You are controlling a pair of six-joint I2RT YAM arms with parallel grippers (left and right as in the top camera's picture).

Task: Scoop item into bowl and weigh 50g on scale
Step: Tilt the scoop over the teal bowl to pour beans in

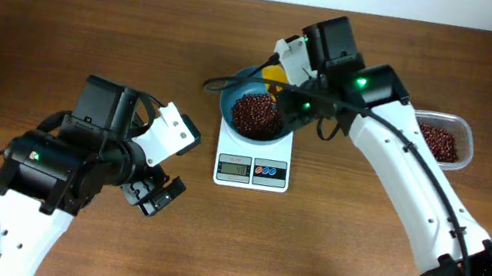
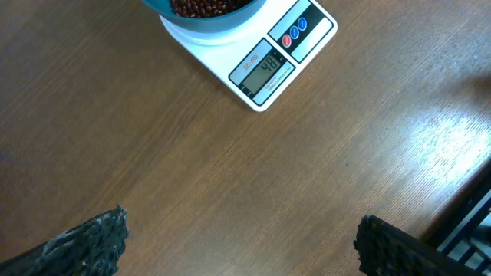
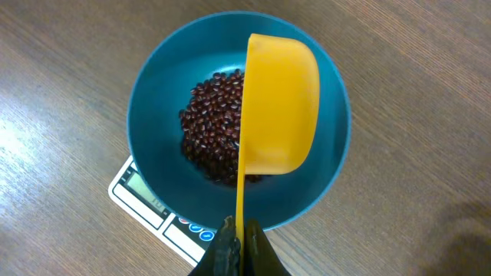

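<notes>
The teal-blue bowl (image 1: 245, 95) (image 3: 153, 138) stands on the white scale (image 1: 252, 168) (image 2: 265, 69) and holds a heap of dark red-brown beans (image 1: 253, 113) (image 3: 211, 138) (image 2: 201, 7). The scale's display (image 2: 263, 67) shows digits. My right gripper (image 3: 239, 238) (image 1: 305, 103) is shut on the handle of a yellow scoop (image 3: 280, 107) (image 1: 275, 76), tipped on its side over the bowl. My left gripper (image 1: 155, 193) (image 2: 238, 241) is open and empty above bare table, left of the scale.
A clear plastic tub (image 1: 465, 136) with more beans (image 1: 438, 142) sits at the right, behind the right arm. A black cable (image 1: 220, 83) runs by the bowl's left rim. The table is brown wood (image 2: 230, 169).
</notes>
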